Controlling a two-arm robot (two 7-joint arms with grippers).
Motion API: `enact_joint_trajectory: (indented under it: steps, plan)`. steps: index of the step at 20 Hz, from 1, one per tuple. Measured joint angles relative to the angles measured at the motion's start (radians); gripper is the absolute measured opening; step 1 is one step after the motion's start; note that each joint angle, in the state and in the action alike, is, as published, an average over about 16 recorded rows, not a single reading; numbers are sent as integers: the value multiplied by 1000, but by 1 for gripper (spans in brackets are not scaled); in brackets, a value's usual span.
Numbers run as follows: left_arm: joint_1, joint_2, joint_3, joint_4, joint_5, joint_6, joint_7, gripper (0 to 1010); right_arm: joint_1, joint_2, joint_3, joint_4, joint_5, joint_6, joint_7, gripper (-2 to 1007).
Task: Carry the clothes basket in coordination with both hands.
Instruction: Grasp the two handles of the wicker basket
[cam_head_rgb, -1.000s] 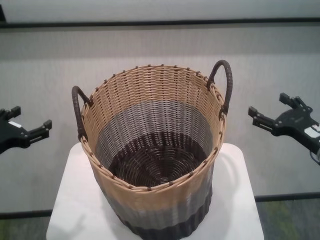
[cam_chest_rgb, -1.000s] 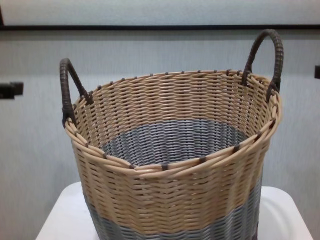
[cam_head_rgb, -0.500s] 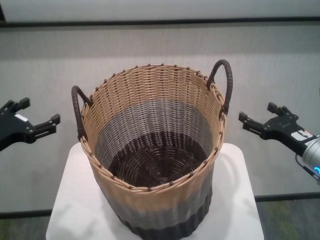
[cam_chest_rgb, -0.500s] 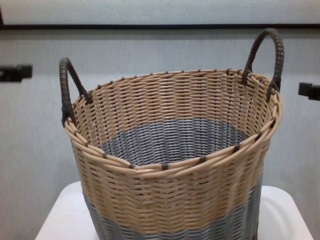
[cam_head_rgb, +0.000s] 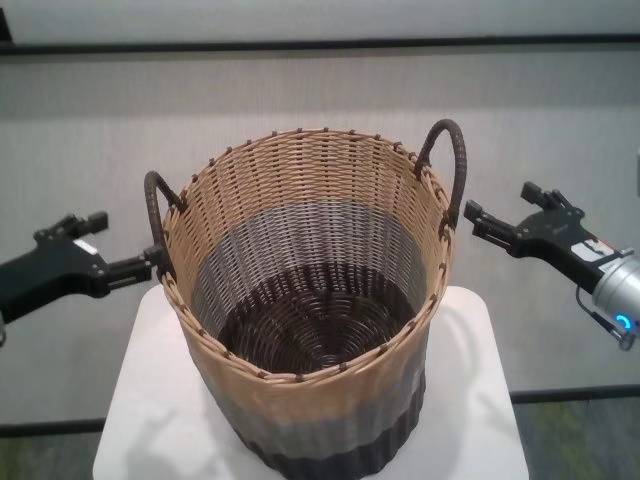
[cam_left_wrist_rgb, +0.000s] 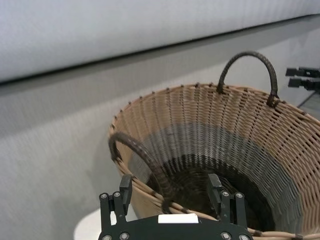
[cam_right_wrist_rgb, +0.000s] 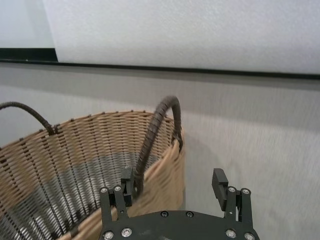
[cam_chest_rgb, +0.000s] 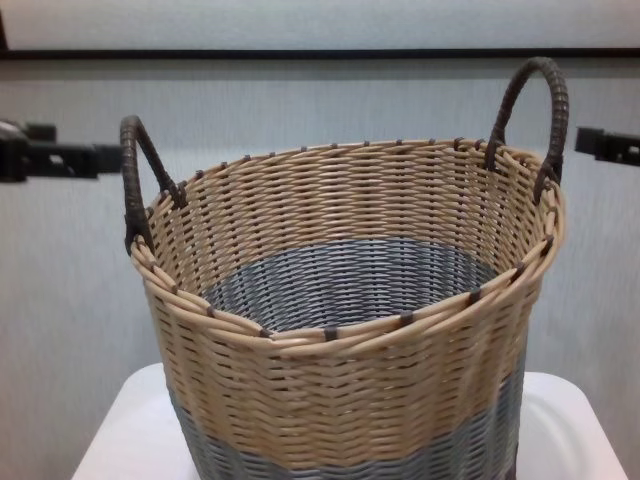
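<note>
The large round woven wicker basket (cam_head_rgb: 310, 300), tan over grey over dark brown, stands empty in the middle of my small white bench (cam_head_rgb: 140, 410), with clear white top on both sides. It looks light and stiff but bulky, so I judge its two dark brown loop handles the right hold. My left gripper (cam_head_rgb: 140, 265), fingers spread, is just short of the left handle (cam_head_rgb: 155, 225). My right gripper (cam_head_rgb: 485, 220), also spread, sits just beside the right handle (cam_head_rgb: 450, 170).

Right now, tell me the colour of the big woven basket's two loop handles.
Dark brown loop handles on the round wicker basket, clearest in the head view.
</note>
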Motion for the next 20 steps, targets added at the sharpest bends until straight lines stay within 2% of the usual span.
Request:
enact_joint_trajectory:
  steps: [4,8,20]
  plan:
    - [-25,-14,26,27,-2,20,-1,1000,18,-19,-3,9,-11,-3,11,1003]
    - [-47,-30,48,60,4,24,2,1000,37,-38,-10,22,-27,-2,19,1003]
    - [-113,-86,86,152,31,-10,-9,1000,83,-87,-26,68,-67,4,34,1003]
